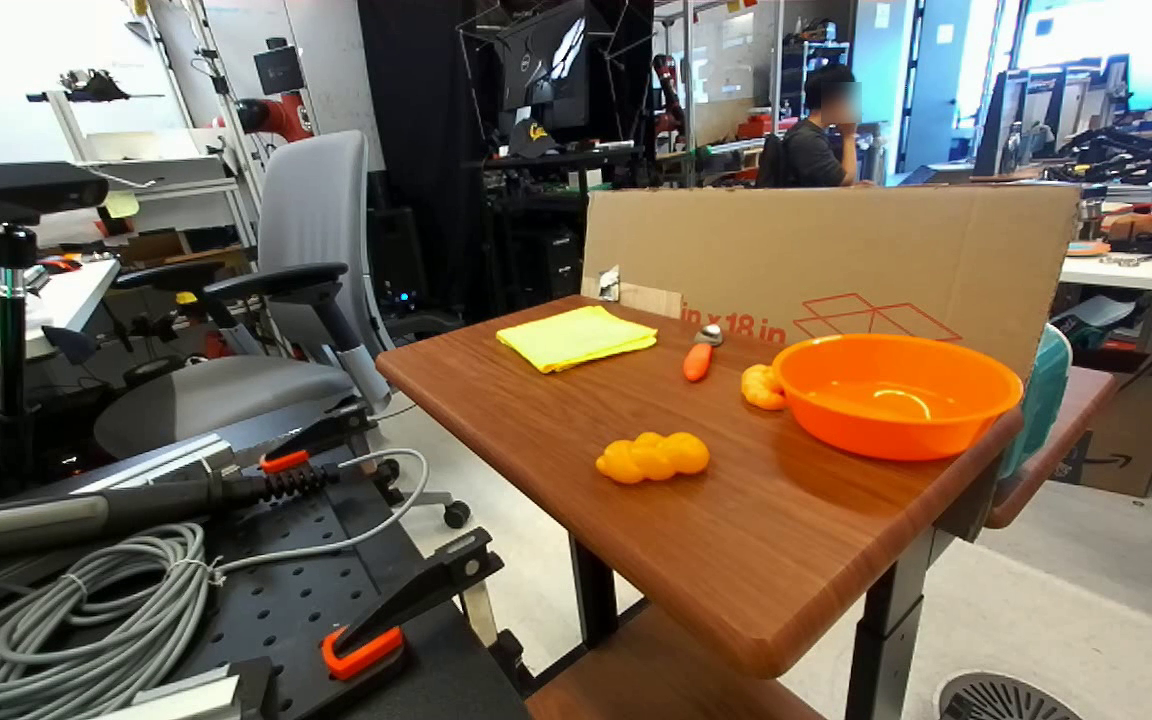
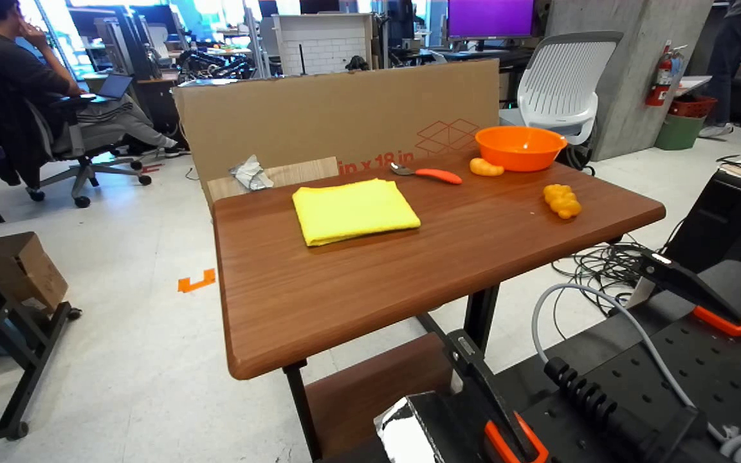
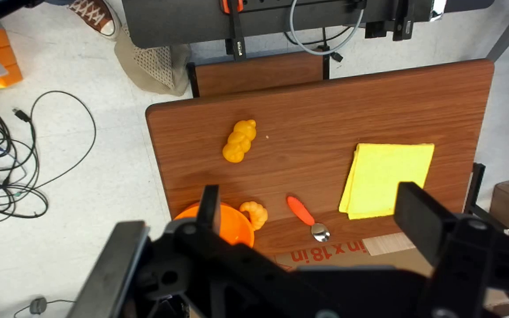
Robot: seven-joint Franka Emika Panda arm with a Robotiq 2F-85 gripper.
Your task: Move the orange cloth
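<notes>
The orange cloth looks bright yellow here and lies folded flat in a rough square on the brown table. It shows in both exterior views [image 1: 576,338] [image 2: 354,212], near the table end away from the orange bowl, and at the right in the wrist view [image 3: 382,176]. My gripper [image 3: 309,190] shows only in the wrist view. Its fingers are wide apart with nothing between them, high above the table. The right finger covers the cloth's lower right corner in that view; the two are apart. The arm and gripper are out of both exterior views.
The brown table [image 2: 293,308] also bears an orange bowl [image 1: 891,435], a lumpy orange toy piece [image 1: 654,457], a curved orange piece [image 1: 763,387] against the bowl and a spoon with a red-orange handle [image 3: 299,210]. A cardboard panel [image 2: 345,116] stands along one long edge.
</notes>
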